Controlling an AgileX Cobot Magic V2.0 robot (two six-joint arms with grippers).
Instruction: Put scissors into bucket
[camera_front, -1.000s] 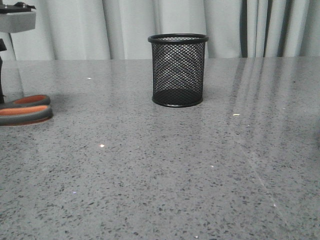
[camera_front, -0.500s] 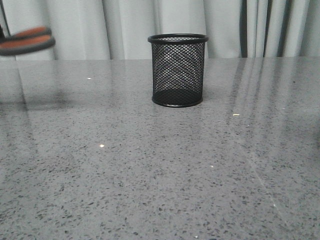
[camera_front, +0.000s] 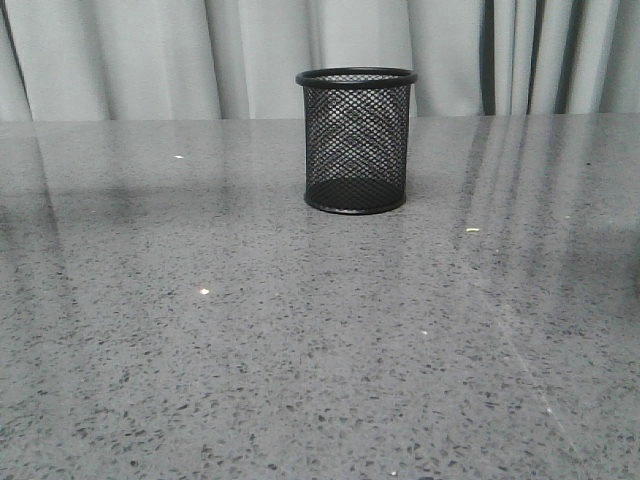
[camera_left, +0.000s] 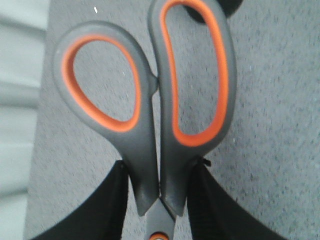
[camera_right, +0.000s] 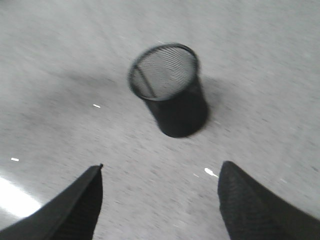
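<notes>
Holding: scissors (camera_left: 155, 110), stiff, top-heavy, pinched below the handles by left gripper (camera_left: 157, 200) jaws; right gripper (camera_right: 160, 200) jaws wide, off to the side of bucket (camera_right: 170, 90).

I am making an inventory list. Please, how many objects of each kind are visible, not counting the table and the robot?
Scissors: 1
Mesh bucket: 1
Total: 2

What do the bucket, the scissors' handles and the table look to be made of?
Bucket: black wire mesh, likely metal, see-through wall with solid rim. Scissors handles: matte grey plastic, it seems, with orange loop lining. Table: speckled grey stone or laminate, glossy enough to reflect.
</notes>
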